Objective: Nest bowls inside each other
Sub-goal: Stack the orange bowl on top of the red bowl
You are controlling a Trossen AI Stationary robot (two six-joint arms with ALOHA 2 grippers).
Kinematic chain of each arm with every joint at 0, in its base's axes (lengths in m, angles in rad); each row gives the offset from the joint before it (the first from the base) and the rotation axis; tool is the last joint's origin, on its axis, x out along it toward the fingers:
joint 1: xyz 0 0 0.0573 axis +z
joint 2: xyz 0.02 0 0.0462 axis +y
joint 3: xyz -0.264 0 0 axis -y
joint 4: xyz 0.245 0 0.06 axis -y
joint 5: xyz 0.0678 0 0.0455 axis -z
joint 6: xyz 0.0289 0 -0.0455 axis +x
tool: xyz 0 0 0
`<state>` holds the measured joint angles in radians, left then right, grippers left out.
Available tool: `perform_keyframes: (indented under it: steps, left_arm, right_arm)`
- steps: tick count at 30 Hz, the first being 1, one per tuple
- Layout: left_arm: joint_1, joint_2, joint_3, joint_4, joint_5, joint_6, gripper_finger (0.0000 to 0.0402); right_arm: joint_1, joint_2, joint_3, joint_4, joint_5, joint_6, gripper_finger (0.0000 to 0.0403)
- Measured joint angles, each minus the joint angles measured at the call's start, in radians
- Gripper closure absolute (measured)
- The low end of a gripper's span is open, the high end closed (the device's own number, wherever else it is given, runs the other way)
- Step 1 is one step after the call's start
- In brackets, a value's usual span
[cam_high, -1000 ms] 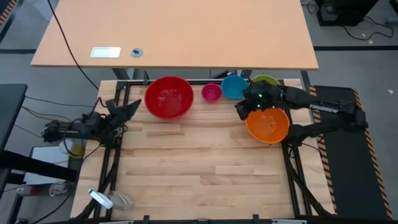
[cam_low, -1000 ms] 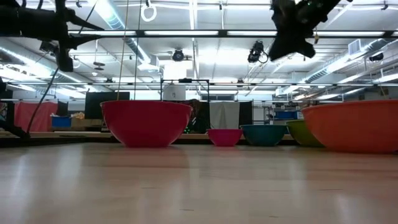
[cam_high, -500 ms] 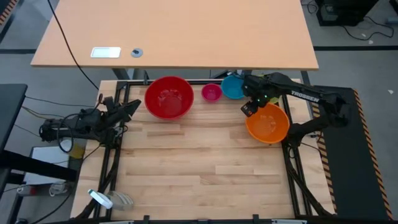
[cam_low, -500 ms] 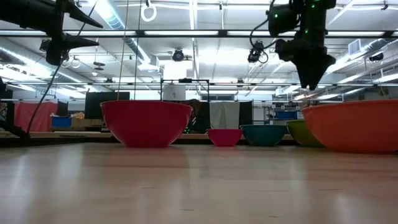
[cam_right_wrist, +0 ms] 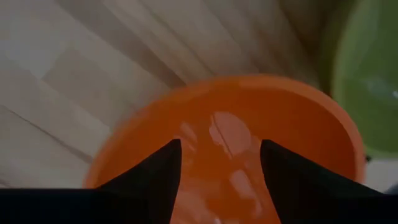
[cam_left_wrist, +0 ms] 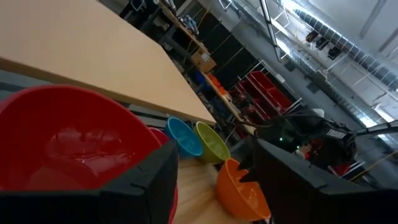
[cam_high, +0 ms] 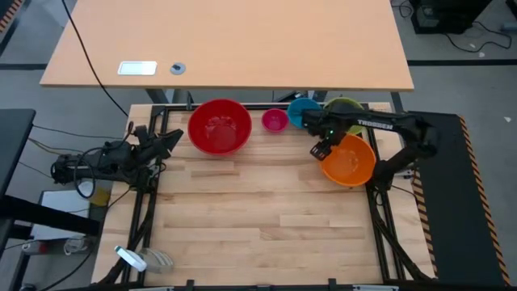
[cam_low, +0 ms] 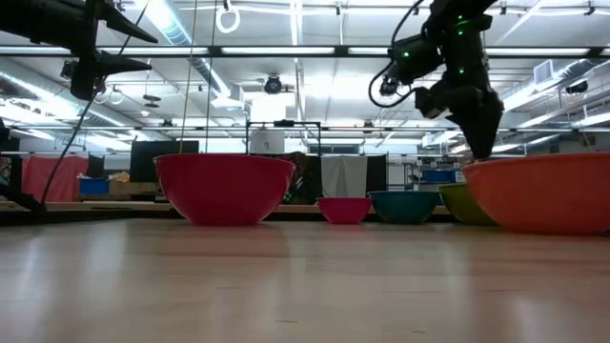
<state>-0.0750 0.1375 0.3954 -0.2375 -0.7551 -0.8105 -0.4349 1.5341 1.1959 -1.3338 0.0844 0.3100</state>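
Right claw (cam_high: pixel 320 151) gapes over orange bowl (cam_high: pixel 350 164) — green bowl (cam_high: pixel 346 106), blue bowl (cam_high: pixel 303 112) just beyond.

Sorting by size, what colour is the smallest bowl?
Magenta-pink; the smallest bowl shows best in the high view.

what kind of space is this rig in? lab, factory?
Looks like a robotics lab or workshop. The low view shows long ceiling strip lights and curtains and equipment behind the wooden table; the left wrist view shows red storage bins on shelving.
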Motion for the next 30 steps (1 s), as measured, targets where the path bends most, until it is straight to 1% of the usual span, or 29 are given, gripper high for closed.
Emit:
perform_keyframes:
  steps: [5,10,16,19,22,25,27,30]
  left_arm:
    - [0.0,0.0,0.0,0.002,0.0,0.013,0.0191]
    - [0.0,0.0,0.0,0.022,0.0,0.014,0.0191]
    - [0.0,0.0,0.0,0.068,0.014,0.07,0.0191]
    - [0.0,0.0,0.0,0.068,0.015,0.071,0.0191]
    - [0.0,0.0,0.0,0.068,0.015,0.069,0.0191]
    - [0.0,0.0,0.0,0.069,0.015,0.066,0.0191]
    - [0.0,0.0,0.0,0.069,0.015,0.064,0.0191]
    - [0.0,0.0,0.0,0.07,0.016,0.041,0.0191]
  right_arm:
    - [0.066,0.064,0.0,0.035,-0.005,-0.008,0.0178]
    - [0.12,0.104,-0.001,0.113,-0.008,-0.007,0.0179]
    - [0.168,0.087,-0.001,0.253,-0.072,0.011,0.0179]
    - [0.173,0.083,0.008,0.258,-0.12,0.009,0.0179]
    - [0.157,0.073,0.049,0.2,-0.131,0.001,0.0179]
    - [0.128,0.046,0.069,0.157,-0.066,-0.047,0.0179]
    - [0.083,0.025,0.065,0.144,-0.03,-0.076,0.0182]
    - [-0.02,-0.004,0.049,0.135,-0.024,-0.104,0.0191]
